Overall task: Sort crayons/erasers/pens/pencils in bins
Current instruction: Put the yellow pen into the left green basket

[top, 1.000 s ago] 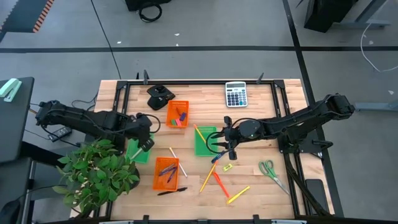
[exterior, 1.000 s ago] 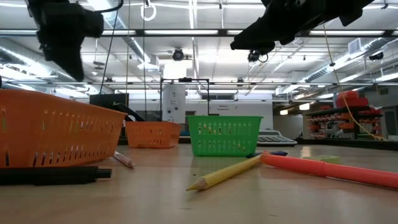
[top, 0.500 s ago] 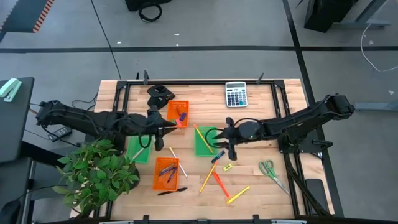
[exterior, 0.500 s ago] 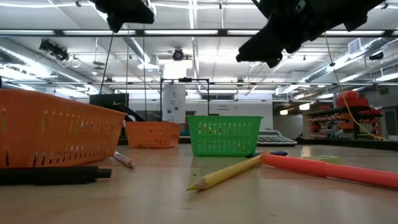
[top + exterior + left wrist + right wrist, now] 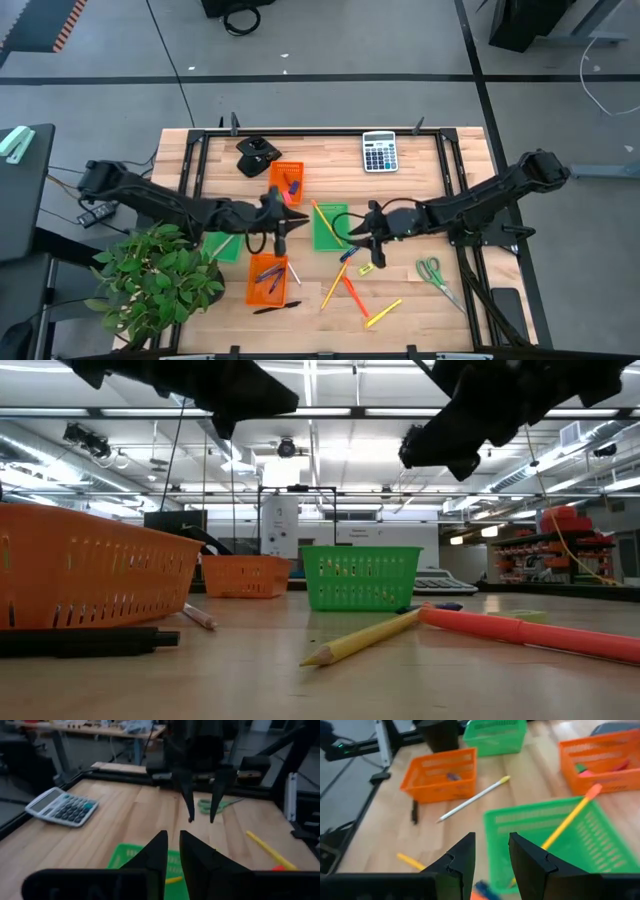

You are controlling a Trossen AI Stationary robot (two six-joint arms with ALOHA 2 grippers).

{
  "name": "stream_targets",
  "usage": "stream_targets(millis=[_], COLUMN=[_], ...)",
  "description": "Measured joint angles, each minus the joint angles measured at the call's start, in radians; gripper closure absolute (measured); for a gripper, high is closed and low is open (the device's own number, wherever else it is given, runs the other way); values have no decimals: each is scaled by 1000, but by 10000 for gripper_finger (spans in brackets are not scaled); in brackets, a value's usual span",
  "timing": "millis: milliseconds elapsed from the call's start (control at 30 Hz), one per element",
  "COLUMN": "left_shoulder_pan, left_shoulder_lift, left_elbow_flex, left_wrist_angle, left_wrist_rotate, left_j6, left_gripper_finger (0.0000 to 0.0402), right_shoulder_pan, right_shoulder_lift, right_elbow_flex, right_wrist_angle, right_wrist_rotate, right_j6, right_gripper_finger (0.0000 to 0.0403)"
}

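- Left gripper (image 5: 281, 222) hung above the surface (image 5: 420, 300) between the far orange bin (image 5: 285, 183) and the near orange bin (image 5: 268, 281), just left of the middle green bin (image 5: 330, 227). Its fingers (image 5: 159, 851) stood nearly pressed together with a thin gap, nothing between them.
- Right gripper (image 5: 366, 232) hovered at the right edge of the middle green bin; its fingers (image 5: 462, 857) were spread, empty.
- A blue pen (image 5: 349, 253) lay just near-side of that gripper on the surface. Judged to be the right arm's target, though I cannot be sure.
- Loose items right of the near orange bin: an orange-red pen (image 5: 354, 296), a yellow pencil (image 5: 334, 286), a thick yellow stick (image 5: 383, 313), a small yellow eraser (image 5: 366, 268). A black pen (image 5: 274, 307) lay at the near bin's near edge and a pale pencil (image 5: 286, 258) beside its right side.
- One yellow pencil (image 5: 326, 220) already leaned across the middle green bin.
- Second green bin (image 5: 222, 244) sat far left, partly behind plant leaves (image 5: 155, 275).
- Advice: descend with fingers set across the pen, not along it; grip near its middle so it hangs level.
- Risk: both grippers were near each other over the green bin; keep the left arm back while the right one descends.
- Calculator (image 5: 379, 152) and scissors (image 5: 436, 275) should stay untouched.
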State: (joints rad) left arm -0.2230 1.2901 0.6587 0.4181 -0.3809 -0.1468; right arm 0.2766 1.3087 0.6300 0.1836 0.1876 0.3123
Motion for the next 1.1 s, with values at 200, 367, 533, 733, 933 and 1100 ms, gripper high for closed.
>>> stream_targets(millis=[200, 367, 533, 733, 933, 1100], left_shoulder_pan=[-68, -98, -92, -82, -83, -83], left_shoulder_lift=[63, 158, 242, 260, 260, 260], left_elbow_flex=[1, 1, 1, 1, 1, 1], left_wrist_angle=[134, 306, 469, 503, 558, 564], left_wrist_rotate=[-2, 1, -1, 0, 1, 19], left_j6=[18, 112, 116, 111, 65, 15], left_gripper_finger=[351, 352, 356, 352, 350, 343], right_shoulder_pan=[78, 150, 257, 334, 396, 393], right_shoulder_lift=[0, 0, 61, 196, 321, 335], right_elbow_flex=[0, 0, 0, 0, 26, 114], right_wrist_angle=[-39, -103, -103, -95, 3, 6], right_wrist_rotate=[160, 298, 433, 445, 409, 402], right_j6=[69, 207, 329, 461, 481, 435], right_gripper_finger=[278, 278, 278, 278, 278, 278])
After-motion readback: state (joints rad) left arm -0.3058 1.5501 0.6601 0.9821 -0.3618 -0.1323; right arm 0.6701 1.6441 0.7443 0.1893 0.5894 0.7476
